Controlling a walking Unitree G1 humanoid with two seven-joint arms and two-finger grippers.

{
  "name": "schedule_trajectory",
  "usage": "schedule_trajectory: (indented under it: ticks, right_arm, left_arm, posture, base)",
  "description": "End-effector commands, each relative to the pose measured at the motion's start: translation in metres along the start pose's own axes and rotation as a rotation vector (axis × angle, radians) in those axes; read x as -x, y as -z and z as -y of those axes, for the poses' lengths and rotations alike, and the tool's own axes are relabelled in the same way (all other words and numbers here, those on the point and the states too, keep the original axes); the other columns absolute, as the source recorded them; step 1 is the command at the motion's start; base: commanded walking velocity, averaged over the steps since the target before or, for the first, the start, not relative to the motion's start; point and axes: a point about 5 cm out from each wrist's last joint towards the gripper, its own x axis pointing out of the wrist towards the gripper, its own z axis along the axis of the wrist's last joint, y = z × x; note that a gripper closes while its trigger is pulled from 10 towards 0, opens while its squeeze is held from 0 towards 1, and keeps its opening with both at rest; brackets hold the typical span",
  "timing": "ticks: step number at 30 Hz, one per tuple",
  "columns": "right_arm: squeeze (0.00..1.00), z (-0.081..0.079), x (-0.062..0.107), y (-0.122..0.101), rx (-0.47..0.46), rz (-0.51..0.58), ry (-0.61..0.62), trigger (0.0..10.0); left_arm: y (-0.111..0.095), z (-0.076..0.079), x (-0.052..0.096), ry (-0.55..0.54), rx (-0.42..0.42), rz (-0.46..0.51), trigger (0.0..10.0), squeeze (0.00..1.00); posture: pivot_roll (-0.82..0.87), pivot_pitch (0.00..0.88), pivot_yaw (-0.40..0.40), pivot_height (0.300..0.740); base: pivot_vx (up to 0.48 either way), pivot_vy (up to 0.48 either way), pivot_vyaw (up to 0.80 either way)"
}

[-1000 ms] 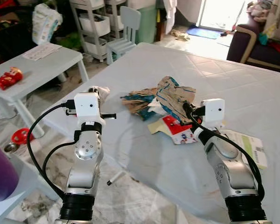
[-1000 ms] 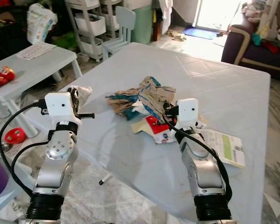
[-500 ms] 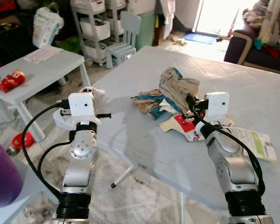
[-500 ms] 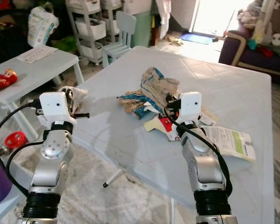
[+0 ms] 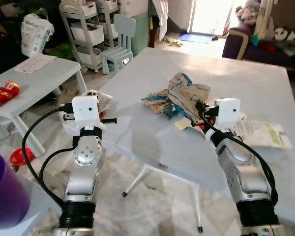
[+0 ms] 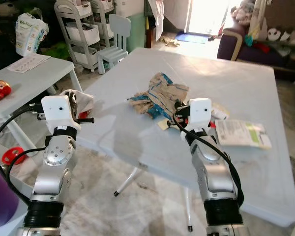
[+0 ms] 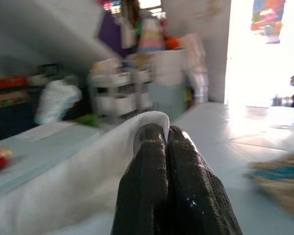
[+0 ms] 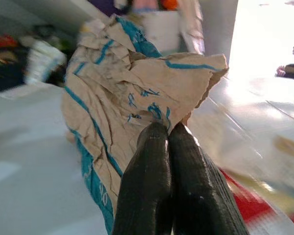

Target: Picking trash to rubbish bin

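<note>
A crumpled tan paper bag with teal print is pinched between the closed fingers of the right gripper above the pale grey folding table. A white crumpled tissue is clamped in the left gripper at the table's near corner. A printed leaflet lies beside the right arm.

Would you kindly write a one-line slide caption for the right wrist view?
Right gripper shut on crumpled brown paper with teal print, above the pale table.
</note>
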Motion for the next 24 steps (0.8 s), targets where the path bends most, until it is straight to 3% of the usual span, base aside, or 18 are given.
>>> schedule_trajectory:
  ticks: [1,4,24]
  right_arm:
    - [0.0,-0.0049,-0.0036,-0.0075,-0.007,0.032,-0.011,0.0]
    - [0.0,-0.0046,-0.0038,-0.0077,-0.008,0.033,-0.007,0.0]
    - [0.0,-0.0052,-0.0055,-0.0094,0.022,0.043,-0.008,0.0]
  left_arm:
    - [0.0,-0.0074,-0.0017,-0.013,-0.02,-0.004,0.0,0.0]
    - [-0.0001,-0.0072,-0.0019,-0.013,-0.02,-0.004,0.0,0.0]
    - [-0.0041,-0.0078,-0.0036,-0.02,-0.029,0.032,0.0,0.0]
  posture:
    - [-0.02,0.0,-0.002,0.74]
    - [-0.02,0.0,-0.001,0.74]
    - [-0.02,0.0,-0.007,0.74]
  base:
    - [0.0,0.439,0.0]
    - [0.0,0.439,0.0]
    - [0.0,0.0,0.04]
